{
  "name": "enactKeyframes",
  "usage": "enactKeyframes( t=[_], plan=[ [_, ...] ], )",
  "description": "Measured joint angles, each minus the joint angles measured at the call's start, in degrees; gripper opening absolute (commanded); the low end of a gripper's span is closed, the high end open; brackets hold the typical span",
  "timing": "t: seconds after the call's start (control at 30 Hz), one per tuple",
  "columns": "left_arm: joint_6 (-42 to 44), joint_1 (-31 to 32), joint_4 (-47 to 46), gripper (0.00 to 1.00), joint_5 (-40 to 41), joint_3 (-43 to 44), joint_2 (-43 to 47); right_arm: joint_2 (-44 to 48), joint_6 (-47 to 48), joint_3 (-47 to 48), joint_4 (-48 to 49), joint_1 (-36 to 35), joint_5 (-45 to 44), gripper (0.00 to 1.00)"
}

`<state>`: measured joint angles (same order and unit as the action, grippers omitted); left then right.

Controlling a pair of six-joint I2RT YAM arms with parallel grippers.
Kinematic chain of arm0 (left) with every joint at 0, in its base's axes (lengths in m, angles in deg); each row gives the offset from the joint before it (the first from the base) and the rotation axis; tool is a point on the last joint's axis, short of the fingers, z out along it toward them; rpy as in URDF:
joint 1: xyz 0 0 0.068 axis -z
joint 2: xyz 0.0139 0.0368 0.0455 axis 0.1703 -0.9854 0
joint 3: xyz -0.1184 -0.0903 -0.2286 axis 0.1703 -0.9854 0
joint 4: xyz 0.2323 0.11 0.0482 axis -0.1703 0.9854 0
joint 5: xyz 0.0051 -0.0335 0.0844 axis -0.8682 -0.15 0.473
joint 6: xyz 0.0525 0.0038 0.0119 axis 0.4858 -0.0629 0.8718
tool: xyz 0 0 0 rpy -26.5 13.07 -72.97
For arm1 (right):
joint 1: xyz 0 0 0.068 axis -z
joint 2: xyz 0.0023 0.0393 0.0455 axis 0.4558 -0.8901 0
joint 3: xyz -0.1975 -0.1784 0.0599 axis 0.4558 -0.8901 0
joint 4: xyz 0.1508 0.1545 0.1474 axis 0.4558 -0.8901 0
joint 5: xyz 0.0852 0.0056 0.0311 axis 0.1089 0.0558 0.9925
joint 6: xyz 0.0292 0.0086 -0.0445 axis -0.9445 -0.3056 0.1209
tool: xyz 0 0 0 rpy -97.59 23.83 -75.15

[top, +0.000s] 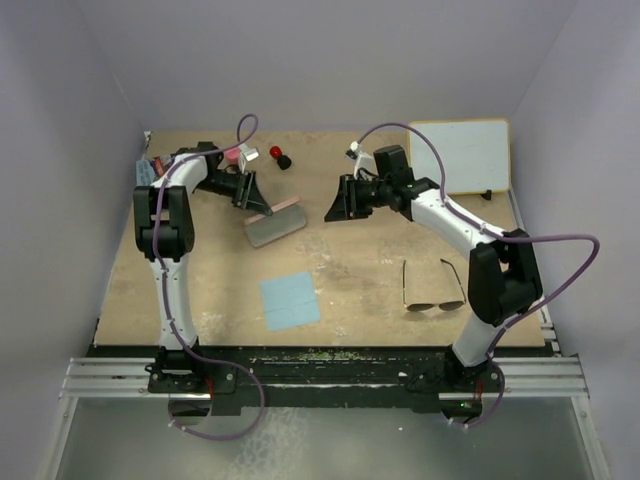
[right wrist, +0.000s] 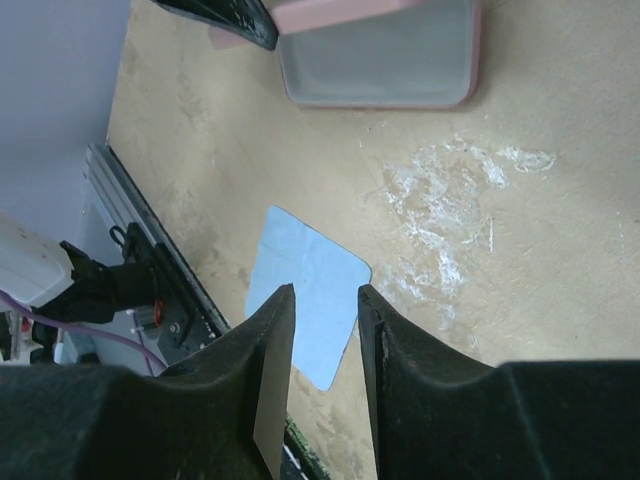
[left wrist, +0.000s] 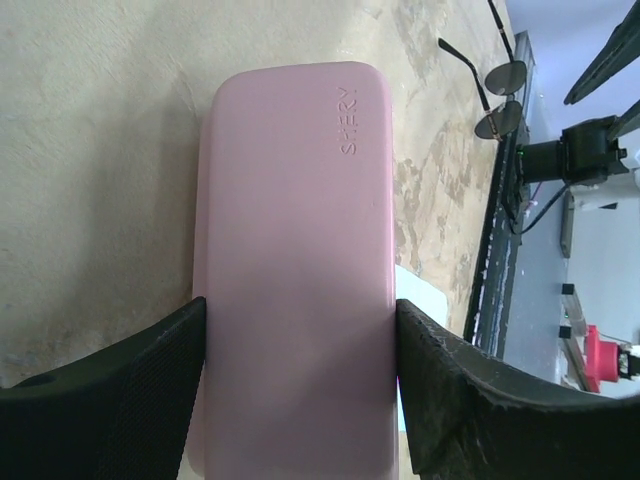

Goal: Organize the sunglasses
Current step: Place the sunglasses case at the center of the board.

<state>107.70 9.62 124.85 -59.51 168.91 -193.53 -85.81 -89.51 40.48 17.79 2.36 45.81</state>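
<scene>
Left jaws [left wrist: 300, 400] grasp the pink case lid [left wrist: 295, 250]; right jaws [right wrist: 325, 340] parted, empty, well apart from sunglasses [top: 433, 290].

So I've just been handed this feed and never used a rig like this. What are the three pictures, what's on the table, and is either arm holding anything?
Two robot arms are bolted at the table's near edge. The overhead picture looks down on both; the other two come from cameras on each wrist.

On the table lie the sunglasses, unfolded, a light-blue cloth and an open pink case.

The left gripper has its fingers against both sides of the raised case lid, holding it. The right gripper hangs above the table with its jaws slightly apart and nothing between them. The sunglasses lie untouched beside the right arm.
</scene>
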Motion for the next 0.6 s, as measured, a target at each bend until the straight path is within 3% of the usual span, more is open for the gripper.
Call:
enactKeyframes(
  t=[0.1,0.13,0.17,0.6],
  plan=[
    [-0.11,0.02,0.81,0.63,1.29,2.75,-0.52,0.02,0.31,-0.70,-0.04,-0.11,0.00,0.42],
    [-0.09,0.02,0.92,0.92,1.73,3.89,-0.74,0.02,0.39,-0.92,-0.04,-0.13,0.00,0.42],
    [-0.07,0.02,0.98,0.98,2.16,4.81,-0.87,0.02,0.46,-1.11,-0.07,-0.26,0.00,0.43],
    [0.70,0.00,0.50,0.98,4.66,7.85,-5.42,0.07,0.92,-1.51,-0.11,-0.39,0.09,0.44]
  ],
)
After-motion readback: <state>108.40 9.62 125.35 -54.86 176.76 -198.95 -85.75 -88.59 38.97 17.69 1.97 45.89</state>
